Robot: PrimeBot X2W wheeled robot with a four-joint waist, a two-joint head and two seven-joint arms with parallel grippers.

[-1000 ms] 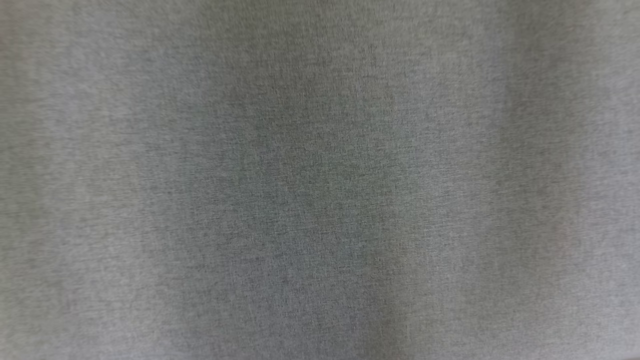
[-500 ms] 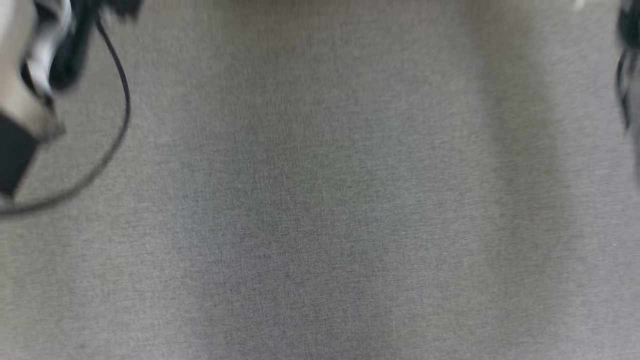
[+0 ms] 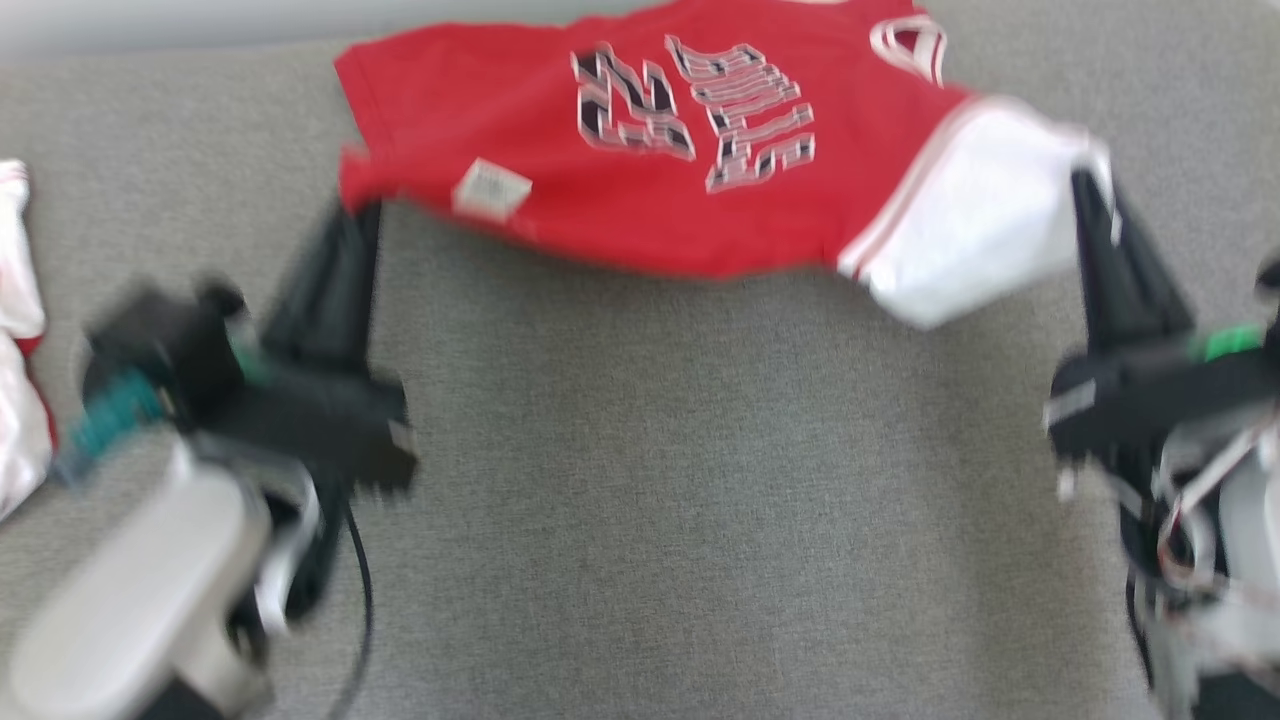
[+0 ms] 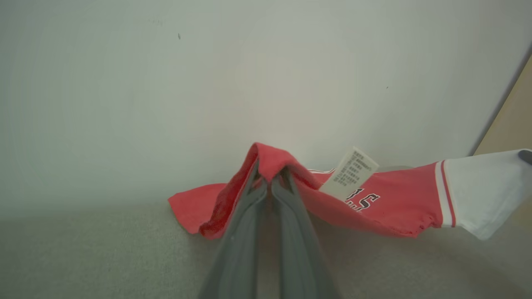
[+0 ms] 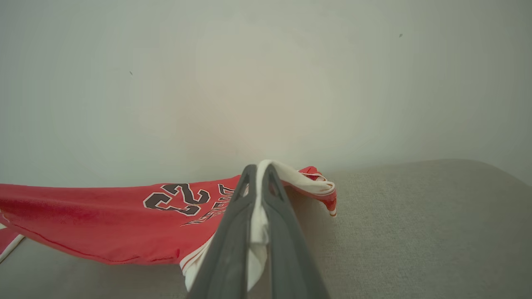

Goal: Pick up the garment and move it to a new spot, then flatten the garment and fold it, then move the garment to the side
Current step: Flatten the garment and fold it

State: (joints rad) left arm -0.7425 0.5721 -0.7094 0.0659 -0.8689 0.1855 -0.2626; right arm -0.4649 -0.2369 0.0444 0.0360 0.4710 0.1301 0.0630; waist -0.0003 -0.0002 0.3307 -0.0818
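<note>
The garment (image 3: 640, 200) is a red jersey with dark "23" lettering and a white sleeve. It hangs stretched between my two grippers above the grey fabric surface (image 3: 700, 500), near the back wall. My left gripper (image 3: 358, 210) is shut on its red hem corner beside a white label (image 3: 490, 190). In the left wrist view the left gripper (image 4: 270, 176) pinches a fold of red cloth (image 4: 374, 207). My right gripper (image 3: 1088, 185) is shut on the white sleeve. In the right wrist view the right gripper (image 5: 258, 170) has white cloth between its fingers, and the garment (image 5: 104, 224) sags to the left.
Another white and red piece of cloth (image 3: 15, 330) lies at the left edge of the surface. A pale wall (image 4: 249, 83) stands right behind the garment. A wooden panel (image 4: 513, 120) shows at the right of the left wrist view.
The head camera has moved: earlier it showed bare grey surface, then arm parts at the top corners. Now both grippers and the stretched garment are in the picture.
</note>
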